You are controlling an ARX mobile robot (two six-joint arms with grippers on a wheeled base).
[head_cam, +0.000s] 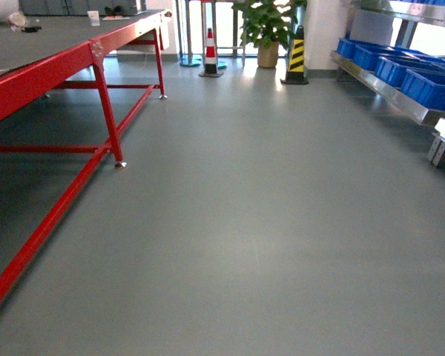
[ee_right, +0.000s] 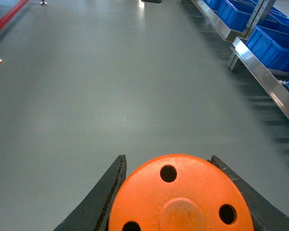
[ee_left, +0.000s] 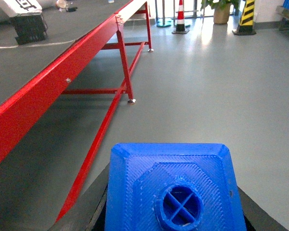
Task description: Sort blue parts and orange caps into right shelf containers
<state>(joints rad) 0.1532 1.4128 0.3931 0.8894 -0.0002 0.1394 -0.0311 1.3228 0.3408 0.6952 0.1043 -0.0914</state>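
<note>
In the left wrist view a blue part [ee_left: 135, 187] fills the bottom, its end face with the round knob toward the camera. My left gripper [ee_left: 171, 197] is shut on it, dark fingers [ee_left: 97, 214] showing on both sides. An orange cap [ee_right: 180, 197] with small holes in its flat top sits between the black fingers [ee_right: 106, 192] of my right gripper [ee_right: 178, 192], which is shut on it. The steel shelf [head_cam: 386, 90] with blue containers [head_cam: 430, 85] runs along the right, also as the shelf [ee_right: 265, 72] and containers [ee_right: 274, 41] in the right wrist view. Neither gripper shows in the head view.
A red-framed table [head_cam: 52, 70] with a dark top stands at the left, its legs and low rail [head_cam: 59, 208] reaching onto the grey floor. A red-white cone [head_cam: 211, 53], a yellow-black cone [head_cam: 296, 56] and a potted plant [head_cam: 267, 30] stand at the far end.
</note>
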